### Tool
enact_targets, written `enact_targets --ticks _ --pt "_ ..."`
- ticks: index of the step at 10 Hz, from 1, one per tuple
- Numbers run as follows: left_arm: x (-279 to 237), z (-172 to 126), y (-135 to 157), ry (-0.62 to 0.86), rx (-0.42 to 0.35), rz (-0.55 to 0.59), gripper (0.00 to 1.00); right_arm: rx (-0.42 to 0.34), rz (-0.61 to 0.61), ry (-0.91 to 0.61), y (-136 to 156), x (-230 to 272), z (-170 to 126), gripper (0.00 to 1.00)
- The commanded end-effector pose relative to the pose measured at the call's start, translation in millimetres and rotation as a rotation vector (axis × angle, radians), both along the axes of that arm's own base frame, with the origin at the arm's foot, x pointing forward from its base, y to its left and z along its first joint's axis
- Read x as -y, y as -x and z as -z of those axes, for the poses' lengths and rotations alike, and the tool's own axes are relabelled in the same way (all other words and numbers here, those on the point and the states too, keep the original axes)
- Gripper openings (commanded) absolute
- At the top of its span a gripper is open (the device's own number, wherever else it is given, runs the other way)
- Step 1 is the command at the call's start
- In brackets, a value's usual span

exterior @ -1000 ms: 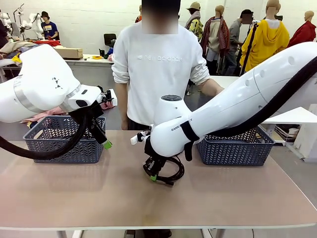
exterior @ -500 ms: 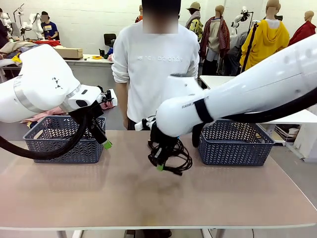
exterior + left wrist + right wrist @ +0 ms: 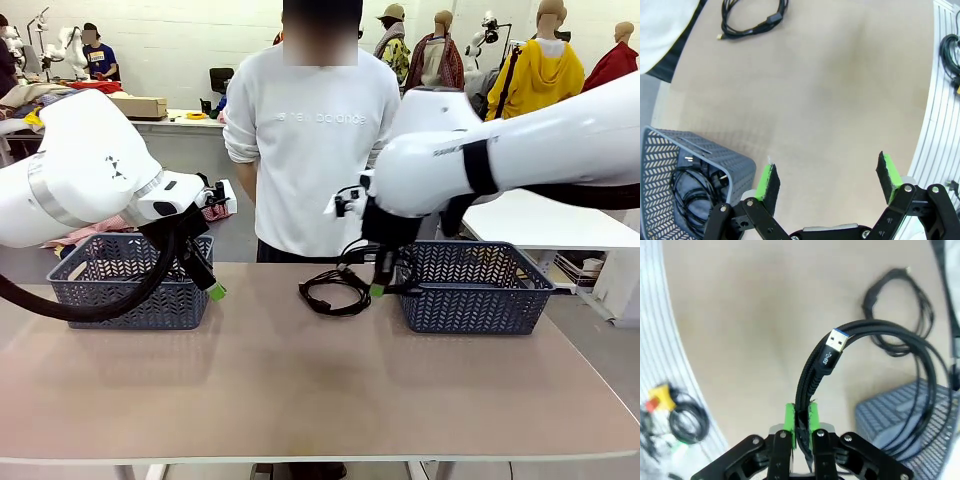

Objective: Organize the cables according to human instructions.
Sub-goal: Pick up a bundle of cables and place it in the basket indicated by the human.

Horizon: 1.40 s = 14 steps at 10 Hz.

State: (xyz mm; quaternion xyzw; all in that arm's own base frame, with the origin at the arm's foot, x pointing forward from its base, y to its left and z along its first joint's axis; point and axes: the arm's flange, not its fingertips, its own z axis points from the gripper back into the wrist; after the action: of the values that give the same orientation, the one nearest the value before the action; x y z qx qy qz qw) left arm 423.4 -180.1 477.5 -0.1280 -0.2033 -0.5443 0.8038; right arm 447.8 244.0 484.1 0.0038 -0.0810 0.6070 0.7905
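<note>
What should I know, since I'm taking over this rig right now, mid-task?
The left tool is open and holds nothing, above the table beside the left basket.
The right tool is shut on a coiled cable, lifted beside the right basket.
Done: a second cable lies in the left basket.
Left: place the coiled cable as the person directs. A third cable lies on the table.

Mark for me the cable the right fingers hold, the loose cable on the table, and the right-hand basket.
held cable (image 3: 835, 343), right wrist view, its USB plug.
loose cable (image 3: 773, 18), left wrist view, thick lump on its strand.
right-hand basket (image 3: 470, 305), front view, front wall.
</note>
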Motion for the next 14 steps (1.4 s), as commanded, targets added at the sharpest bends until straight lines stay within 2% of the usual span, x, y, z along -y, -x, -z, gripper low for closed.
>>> enact_targets --ticks 1,3,6,7,13,14 --pt "-2 -2 -1 0.002 0.003 -0.005 1.00 0.010 -0.109 -0.001 -9 40 -5 0.00" --pt "-2 -2 -1 0.002 0.003 -0.005 1.00 0.020 -0.118 0.018 -28 70 -10 0.00" --pt "-2 -2 -1 0.002 0.003 -0.005 1.00 0.049 -0.112 0.063 -45 88 -9 0.00" --pt "-2 -2 -1 0.002 0.003 -0.005 1.00 0.021 -0.098 0.031 -35 85 -5 0.00" --pt "-2 -2 -1 0.002 0.003 -0.005 1.00 0.021 -0.098 0.031 -35 85 -5 0.00" --pt "-2 -2 -1 0.002 0.003 -0.005 1.00 0.021 -0.103 0.044 -37 86 -3 0.13"
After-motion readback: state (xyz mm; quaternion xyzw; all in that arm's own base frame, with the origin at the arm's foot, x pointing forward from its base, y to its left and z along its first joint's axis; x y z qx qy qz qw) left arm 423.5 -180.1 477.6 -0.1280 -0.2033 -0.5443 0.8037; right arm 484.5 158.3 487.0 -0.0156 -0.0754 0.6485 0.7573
